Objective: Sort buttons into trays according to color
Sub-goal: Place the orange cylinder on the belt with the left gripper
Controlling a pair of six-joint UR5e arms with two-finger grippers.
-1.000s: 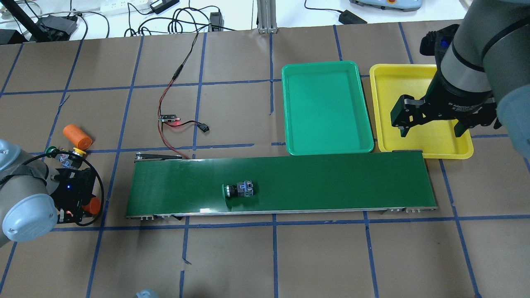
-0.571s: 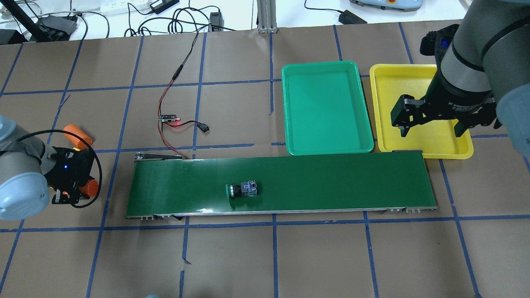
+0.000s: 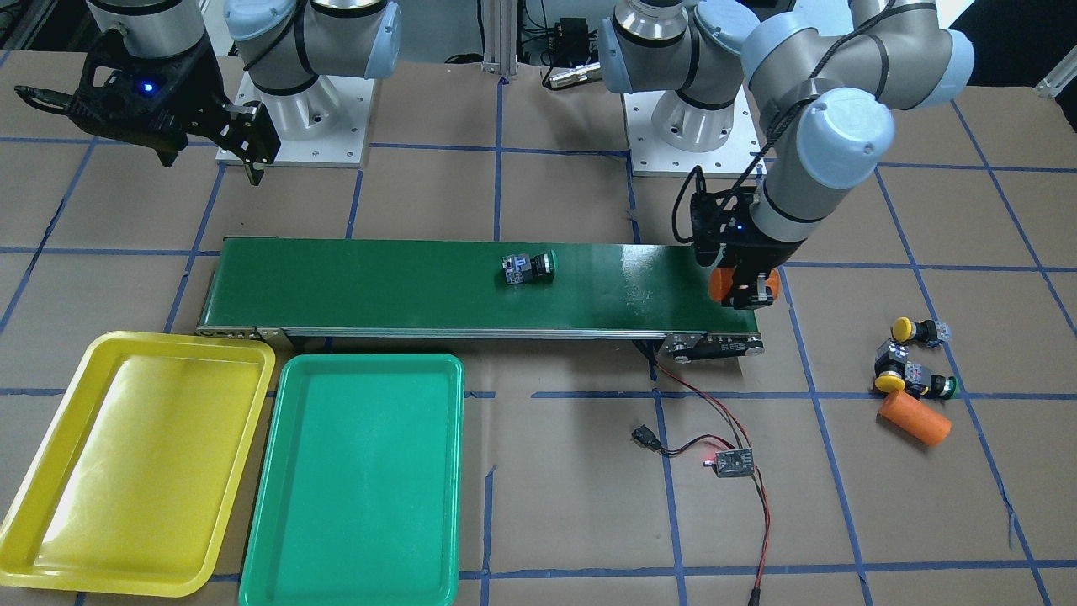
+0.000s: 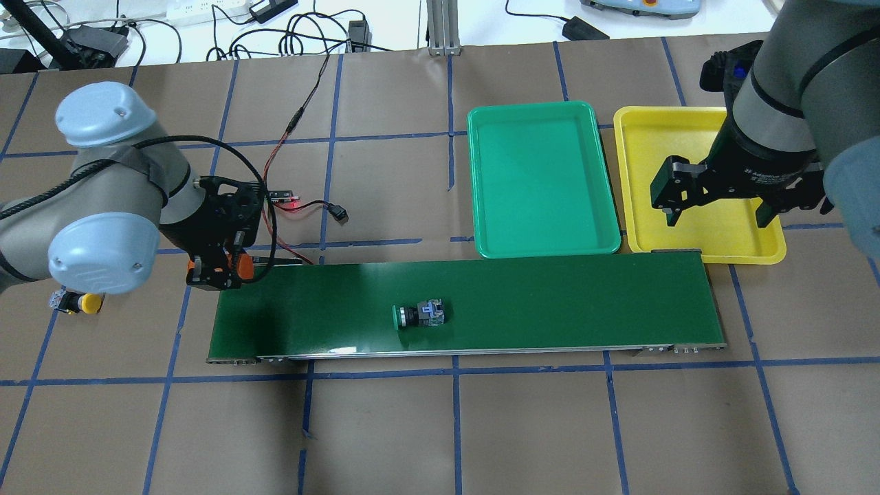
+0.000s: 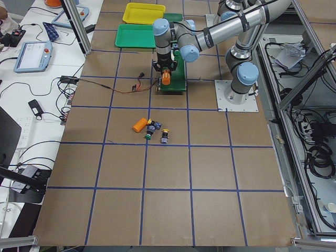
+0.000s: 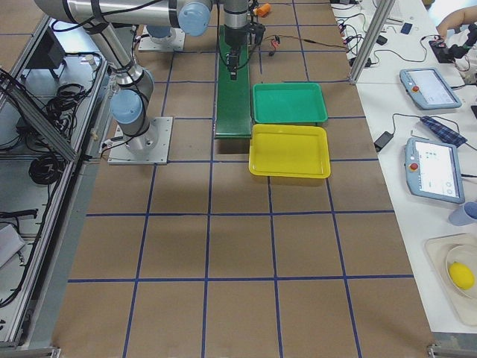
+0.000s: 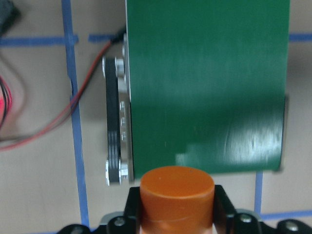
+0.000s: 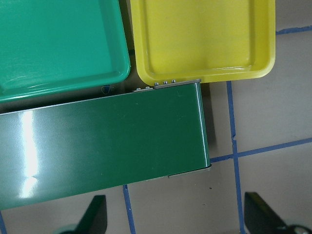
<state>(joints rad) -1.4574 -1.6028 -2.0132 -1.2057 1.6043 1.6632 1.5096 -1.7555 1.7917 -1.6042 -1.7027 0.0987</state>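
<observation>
We record nothing sorted: green tray (image 4: 540, 179) and yellow tray (image 4: 660, 137) hold nothing, one green button (image 4: 418, 315) lies on the conveyor belt (image 4: 550, 302), three buttons (image 3: 890, 383) on the table (image 3: 589, 522), left gripper (image 3: 745, 290) clamping an orange cylinder (image 7: 177, 190), right gripper (image 4: 717, 218) spread.

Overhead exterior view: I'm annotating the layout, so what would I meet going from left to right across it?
In order: yellow button → left gripper clamped on an orange cylinder → green button → green tray → yellow tray.
</observation>
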